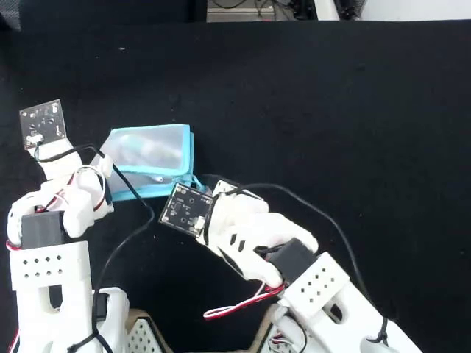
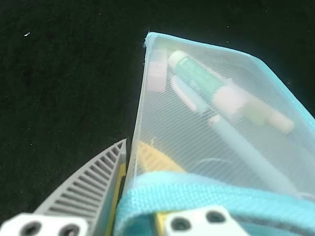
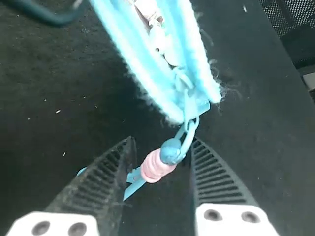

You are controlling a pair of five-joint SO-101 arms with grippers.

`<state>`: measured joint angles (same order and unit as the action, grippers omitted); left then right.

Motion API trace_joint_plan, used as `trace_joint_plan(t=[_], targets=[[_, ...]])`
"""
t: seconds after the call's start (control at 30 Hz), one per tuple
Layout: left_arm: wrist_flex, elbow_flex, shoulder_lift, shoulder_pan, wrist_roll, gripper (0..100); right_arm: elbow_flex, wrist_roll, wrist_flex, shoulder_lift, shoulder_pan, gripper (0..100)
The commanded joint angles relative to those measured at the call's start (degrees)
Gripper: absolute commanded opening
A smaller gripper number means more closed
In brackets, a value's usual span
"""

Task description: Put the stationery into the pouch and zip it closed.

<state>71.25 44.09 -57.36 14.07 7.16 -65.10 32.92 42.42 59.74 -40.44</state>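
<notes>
Left gripper clamping pouch (pens inside), right gripper straddling zipper pull

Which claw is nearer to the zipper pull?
Right. The right claw sits open around the zipper pull; the left claw grips the pouch at its other end.

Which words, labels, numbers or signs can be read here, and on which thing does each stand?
None can be read.
The pouch bears no visible print.
Any label on the stationery inside it is blurred by the mesh.
Marks on the wrist camera board are too small to read.
</notes>
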Motion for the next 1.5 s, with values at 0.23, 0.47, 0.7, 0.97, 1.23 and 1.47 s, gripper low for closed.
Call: trace_joint_plan(t=[0.23,0.47,0.7,0.97,1.23,1.47], targets=[[0.35,-1.27,-0.35,-0.4,0.09,3,9.54,0.18,0.35,-0.31,3.25,13.1],[0.35,-1.36,-0.35,-0.4,0.09,3,6.37,0.44,0.09,-0.4,3.69,11.2],[0.44,-1.36,-0.35,-0.4,0.09,3,5.76,0.44,0.35,-0.4,3.78,11.0],[0.44,-1.36,-0.35,-0.4,0.09,3,5.05,0.44,0.44,-0.4,3.96,10.9],[0.53,-1.45,-0.35,-0.4,0.09,3,3.38,0.44,0.18,-0.4,4.04,10.9],[0.53,-1.45,-0.35,-0.4,0.09,3,4.97,0.44,0.35,-0.4,5.54,10.9]])
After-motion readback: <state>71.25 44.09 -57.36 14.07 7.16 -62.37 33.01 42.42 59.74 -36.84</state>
